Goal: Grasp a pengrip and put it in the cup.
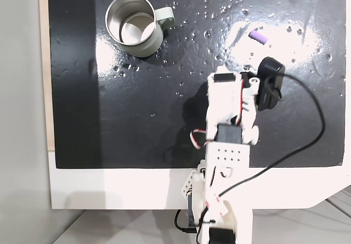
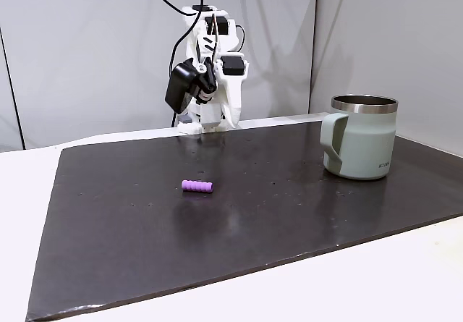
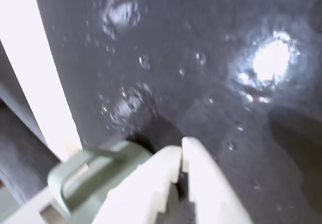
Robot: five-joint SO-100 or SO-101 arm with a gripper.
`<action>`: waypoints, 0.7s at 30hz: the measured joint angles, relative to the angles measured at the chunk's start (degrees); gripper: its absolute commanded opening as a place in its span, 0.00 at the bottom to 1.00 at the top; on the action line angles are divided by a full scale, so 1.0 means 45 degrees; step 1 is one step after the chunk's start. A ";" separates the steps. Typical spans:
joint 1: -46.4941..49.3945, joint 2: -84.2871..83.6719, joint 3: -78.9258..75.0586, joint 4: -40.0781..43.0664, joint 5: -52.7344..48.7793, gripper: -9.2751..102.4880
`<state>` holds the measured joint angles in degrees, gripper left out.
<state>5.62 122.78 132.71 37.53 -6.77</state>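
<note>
The hand is pressed together and nothing is held in it. The pengrip is seen lying on the dark worktop, well apart from the cup. It looks soft, light and ridged, so it is best pinched gently across its middle.

Lilac pengrip — ribbed; pale grey-green cup, steel inside; glossy black mat; white tool.

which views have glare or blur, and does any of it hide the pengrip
In a fixed view from above, white glare on the mat surrounds the pengrip, which stays visible. In a fixed view from the side, lighting is even, and the pengrip and cup look sharp. The wrist view is blurred, with a bright glare spot beyond the gripper.
</note>
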 measured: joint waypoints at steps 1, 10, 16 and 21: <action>0.0176 -0.0801 -0.0742 0.0332 0.0176 0.10; 0.1426 -0.5859 -0.6602 0.3320 0.1387 0.24; 0.1641 -0.7324 -0.9121 0.4961 0.1523 0.24; 0.1895 -0.8711 -1.1113 0.6074 0.1523 0.24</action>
<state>14.15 83.58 82.71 64.86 0.09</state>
